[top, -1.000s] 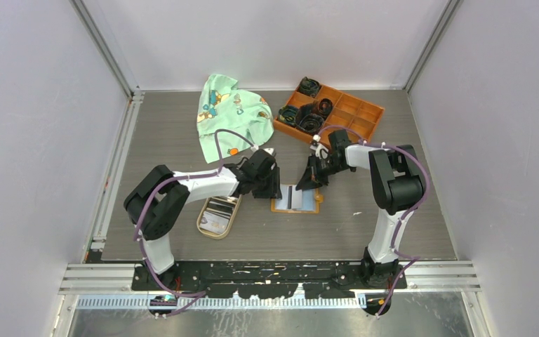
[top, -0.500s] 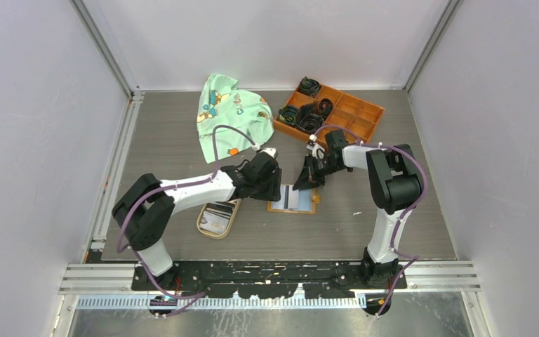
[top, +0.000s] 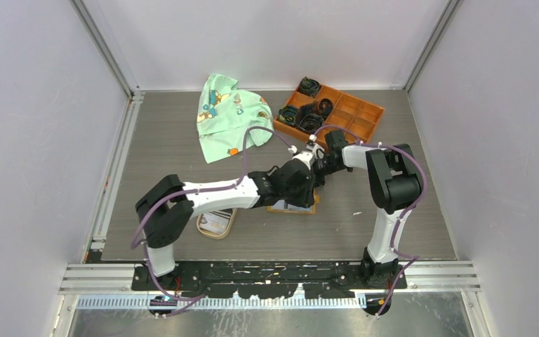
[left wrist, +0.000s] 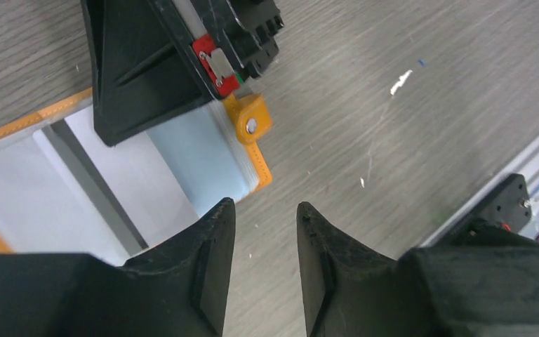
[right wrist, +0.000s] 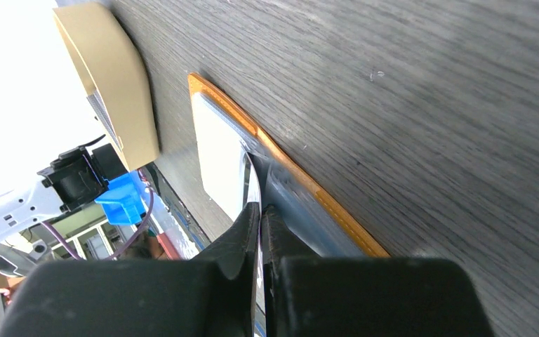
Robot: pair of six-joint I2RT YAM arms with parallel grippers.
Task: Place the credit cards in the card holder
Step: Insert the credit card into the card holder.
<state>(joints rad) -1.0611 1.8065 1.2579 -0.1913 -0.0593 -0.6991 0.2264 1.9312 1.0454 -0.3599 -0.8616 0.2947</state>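
The left arm [top: 210, 196] and right arm [top: 386, 186] share one build: white tubular links between bulky black joint housings, on a long black base plate [top: 267, 275]. A purple cable [top: 244, 151] climbs each arm from that plate in loose loops. Farthest from the plate, the left gripper [left wrist: 264, 206] and right gripper [right wrist: 261, 208] have matte black, wedge-shaped jaws with a grainy surface. A small red tab [left wrist: 214, 60] with a silver clip marks the right one's body.

Open card holder [left wrist: 198, 149]; credit cards [top: 215, 222] nearby
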